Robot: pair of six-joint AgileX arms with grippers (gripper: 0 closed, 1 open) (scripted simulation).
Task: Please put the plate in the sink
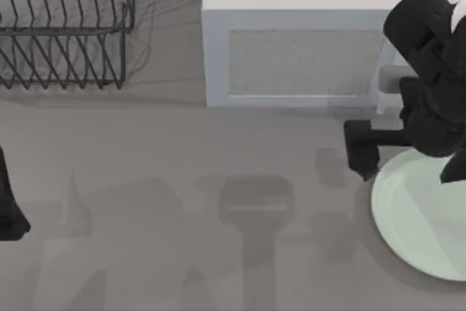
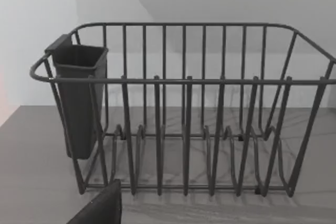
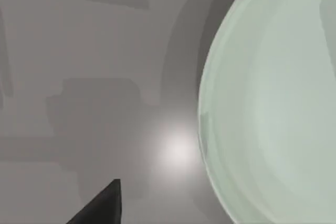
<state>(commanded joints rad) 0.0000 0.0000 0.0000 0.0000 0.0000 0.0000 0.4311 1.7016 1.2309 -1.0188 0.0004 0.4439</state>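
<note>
The plate (image 1: 422, 216) is pale mint-green, round and shallow, and lies flat on the grey table at the right edge. Its rim curves through the right wrist view (image 3: 273, 103). My right gripper (image 1: 445, 162) hangs over the plate's far edge, just in front of the microwave. At the table's left edge, my left gripper (image 1: 9, 205) is parked, well away from the plate. The sink is out of view.
A grey boxy microwave (image 1: 298, 56) stands at the back centre, close behind the right arm. A black wire dish rack (image 1: 65, 27) with a dark cutlery cup (image 2: 79, 98) sits at the back left. Bare grey tabletop (image 1: 218, 216) stretches across the middle.
</note>
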